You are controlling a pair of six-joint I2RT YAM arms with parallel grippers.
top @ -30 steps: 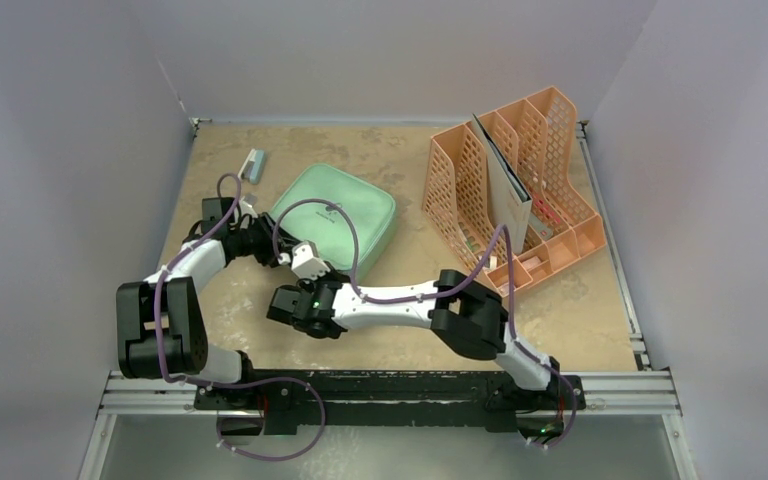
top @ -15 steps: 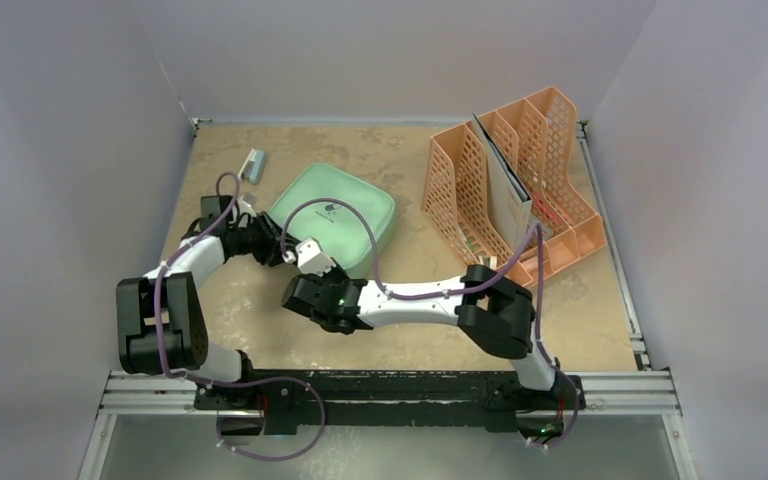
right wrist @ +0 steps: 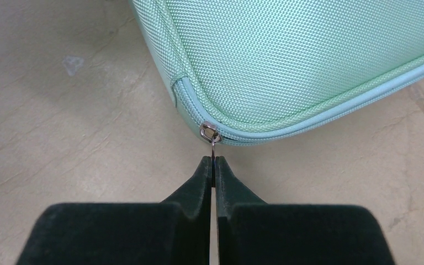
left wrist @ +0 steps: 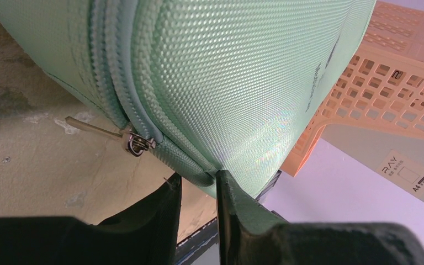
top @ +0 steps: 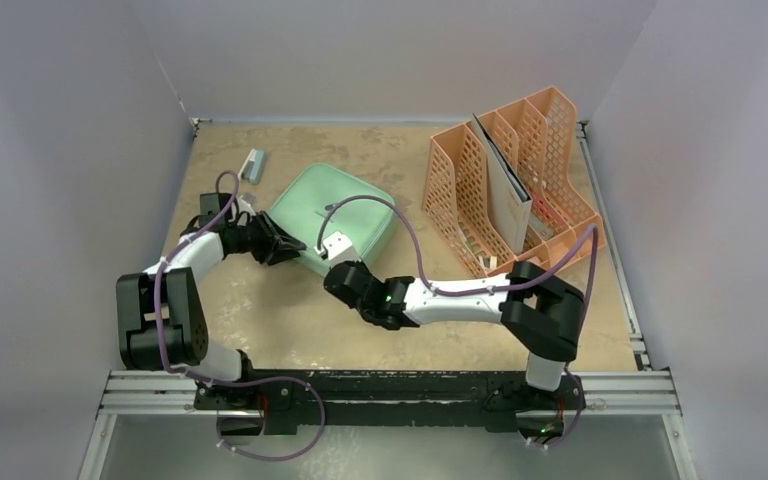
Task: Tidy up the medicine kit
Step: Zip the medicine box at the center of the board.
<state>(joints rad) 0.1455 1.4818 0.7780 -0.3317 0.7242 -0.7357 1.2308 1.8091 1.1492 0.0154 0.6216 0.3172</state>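
Surface: table [top: 260,310], tan and mottled with paler blotches, a metal rail [top: 410,385] along its near edge where my bases sit. Room: plain pale walls [top: 400,50] closing the left, far and right sides. Item one: medicine kit [top: 345,205], a mint-green woven zip case with rounded corners, lying flat just left of the table's middle. Item two: my left pincer [left wrist: 199,179], clamped on the kit's left edge at the zip seam, a loose second zip tab [left wrist: 96,128] lying just beside it. Item three: my right pincer [right wrist: 213,161], fingers pressed together on the thin metal zipper pull [right wrist: 213,149] at the kit's near corner. Item four: peach mesh file rack [top: 550,170] at the far right, a grey folder [top: 505,190] upright in one slot. Item five: a small mint object [top: 252,165] near the far left corner, too small to identify.
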